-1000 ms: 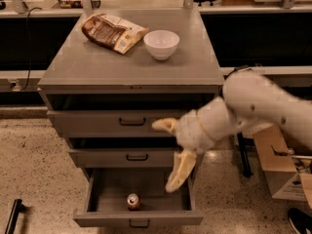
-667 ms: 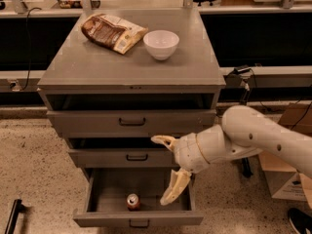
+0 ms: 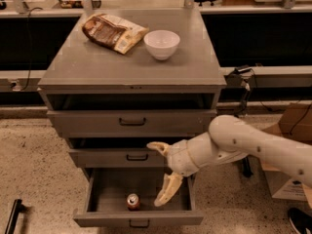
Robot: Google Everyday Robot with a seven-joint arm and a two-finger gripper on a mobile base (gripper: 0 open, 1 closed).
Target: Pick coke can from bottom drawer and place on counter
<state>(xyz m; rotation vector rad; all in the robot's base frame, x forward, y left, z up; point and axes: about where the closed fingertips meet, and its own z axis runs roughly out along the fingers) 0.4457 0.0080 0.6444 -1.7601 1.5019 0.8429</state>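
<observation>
The coke can (image 3: pixel 133 201) stands upright in the open bottom drawer (image 3: pixel 138 219), near its front wall at the middle. My gripper (image 3: pixel 161 172) is open, with one finger pointing left in front of the middle drawer and the other (image 3: pixel 167 190) reaching down into the bottom drawer. It hangs just right of the can and slightly above it, not touching. The counter (image 3: pixel 97 62) is the grey cabinet top above.
A white bowl (image 3: pixel 161 44) and a brown snack bag (image 3: pixel 113 31) lie on the counter's far half. The top drawer (image 3: pixel 131 122) and middle drawer (image 3: pixel 117 157) are slightly open. Cardboard boxes (image 3: pixel 287 150) stand on the floor at right.
My gripper and arm have moved down and left, from in front of the upper drawers to the bottom drawer beside the can. The can has not moved.
</observation>
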